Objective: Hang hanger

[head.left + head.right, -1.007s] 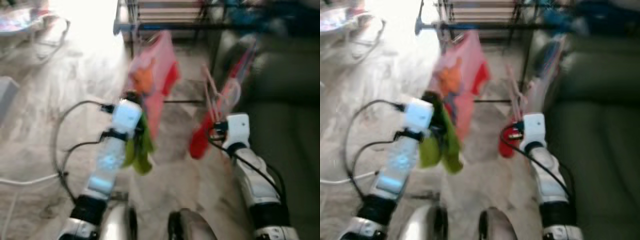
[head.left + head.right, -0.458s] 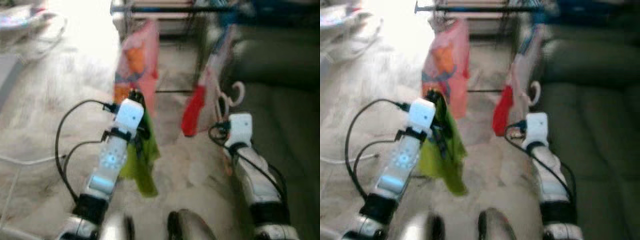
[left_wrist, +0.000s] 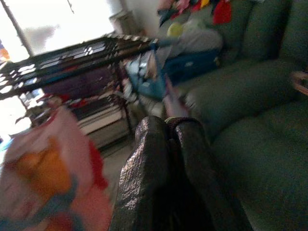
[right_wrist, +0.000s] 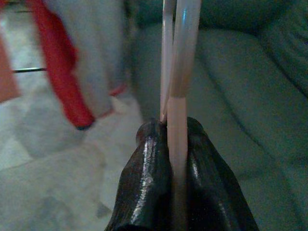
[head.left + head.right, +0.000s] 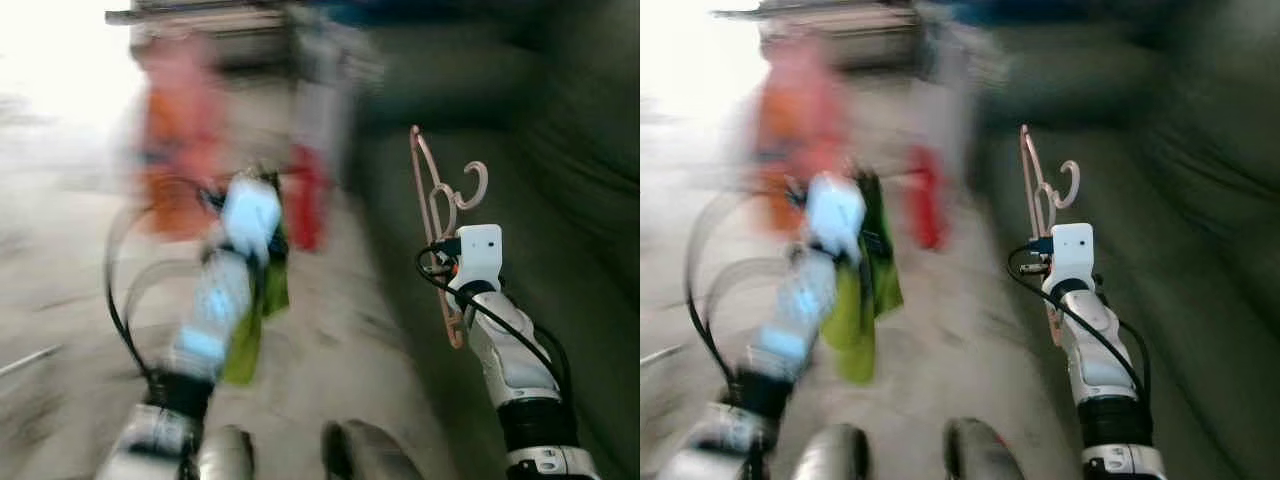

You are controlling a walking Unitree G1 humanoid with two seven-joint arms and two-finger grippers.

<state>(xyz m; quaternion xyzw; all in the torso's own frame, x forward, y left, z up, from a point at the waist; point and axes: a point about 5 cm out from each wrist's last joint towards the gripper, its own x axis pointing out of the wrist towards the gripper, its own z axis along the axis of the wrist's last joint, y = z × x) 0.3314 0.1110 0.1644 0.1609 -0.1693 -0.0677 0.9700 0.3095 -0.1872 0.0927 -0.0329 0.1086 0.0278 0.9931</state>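
Observation:
A pale pink plastic hanger [image 5: 432,190] stands upright in my right gripper [image 5: 446,266], hook at the top, in front of the dark green sofa [image 5: 560,150]. In the right wrist view the black fingers [image 4: 149,168] are shut on the hanger's thin bars [image 4: 180,57]. My left gripper [image 5: 262,190] is blurred, held out over the floor, with a green cloth [image 5: 250,330] hanging from it. Its fingers [image 3: 154,159] are pressed together in the left wrist view.
A dark metal drying rack [image 3: 72,57] stands ahead to the left, with a pink-orange garment [image 5: 175,150] and a red one [image 5: 308,195] hanging from it. Clothes and a blue bag [image 3: 192,65] lie on the sofa. Pale marbled floor [image 5: 330,340] lies between the arms.
The whole picture has swung, so the camera turned right: the rack and garments slid left and the sofa takes up more of the view. Both grippers keep their hold.

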